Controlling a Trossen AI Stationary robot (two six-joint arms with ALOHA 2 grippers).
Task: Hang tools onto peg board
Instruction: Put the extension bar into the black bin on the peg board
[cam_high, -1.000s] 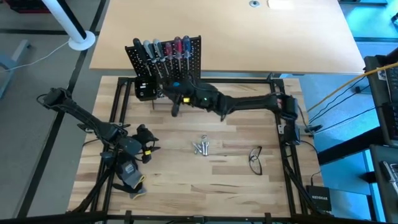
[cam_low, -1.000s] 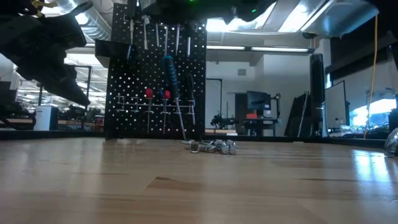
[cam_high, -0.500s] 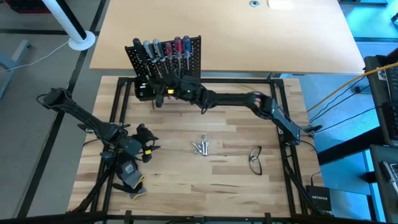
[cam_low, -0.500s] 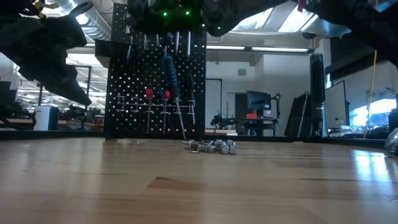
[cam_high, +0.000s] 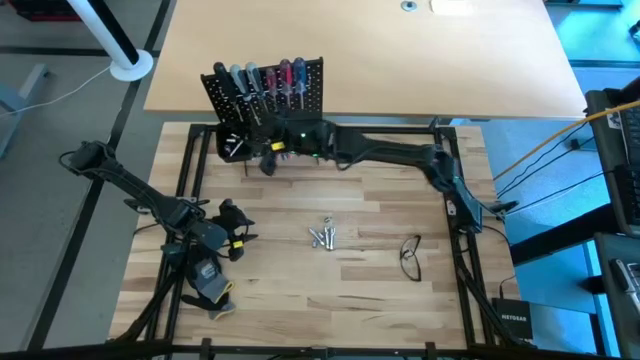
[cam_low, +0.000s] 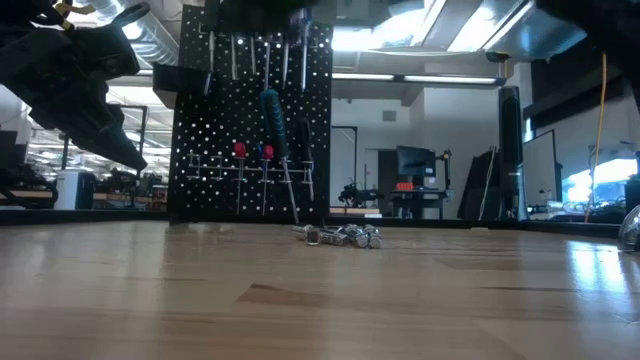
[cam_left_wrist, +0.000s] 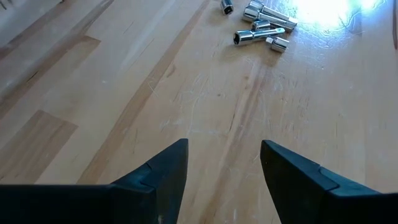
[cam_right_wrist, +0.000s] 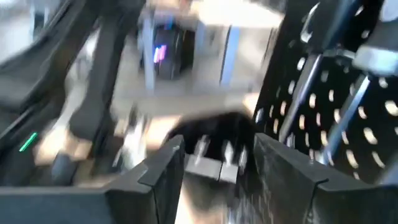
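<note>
- The pale wooden tabletop (cam_left_wrist: 124, 93) under my left claw is smooth, faintly scratched, softly glossy.
- The small silver metal bits (cam_left_wrist: 261, 25) at my twelve o'clock gleam, polished.
- The black perforated peg board (cam_low: 250, 130) looks matt.

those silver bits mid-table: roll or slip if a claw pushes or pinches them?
Likely both. The silver bits look like smooth, shiny round cylinders, so a push probably rolls them. They lie loose in a cluster on the table, so a nudge likely scatters several.
</note>
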